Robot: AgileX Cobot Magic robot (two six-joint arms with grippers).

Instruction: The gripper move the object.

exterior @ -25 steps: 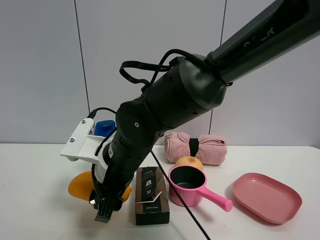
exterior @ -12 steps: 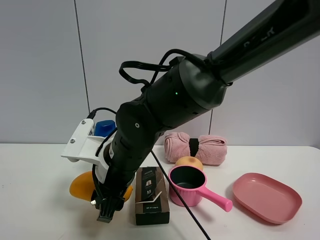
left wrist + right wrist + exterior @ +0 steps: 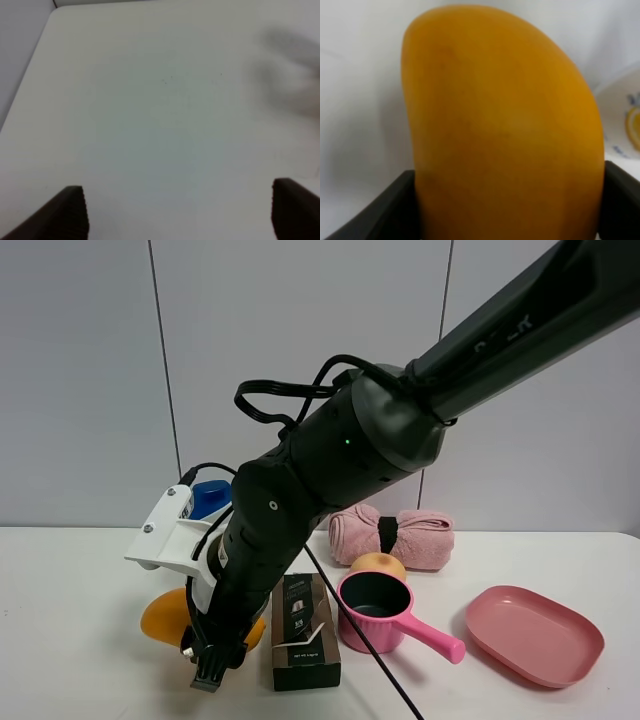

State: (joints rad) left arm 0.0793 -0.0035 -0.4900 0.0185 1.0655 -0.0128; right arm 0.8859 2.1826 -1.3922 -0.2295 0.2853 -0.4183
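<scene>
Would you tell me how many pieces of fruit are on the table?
2: the orange-yellow oval mango, in the right gripper at left; the round peach-coloured fruit, behind the pink saucepan. The arm may hide more.

No word, brand or number can be read for certain in any view. The dark box [image 3: 305,632] standing on the table [image 3: 80,570] carries a small pale label with a line of fine print under it on its upper face, and a white strip lower down, all too small to make out. The long black arm link [image 3: 520,325] at the upper right of the high view bears raised lettering of its own colour, too faint to spell. In the right wrist view a white container [image 3: 626,125] shows blurred blue marks and part of an orange ring. The left wrist view shows no print.
</scene>
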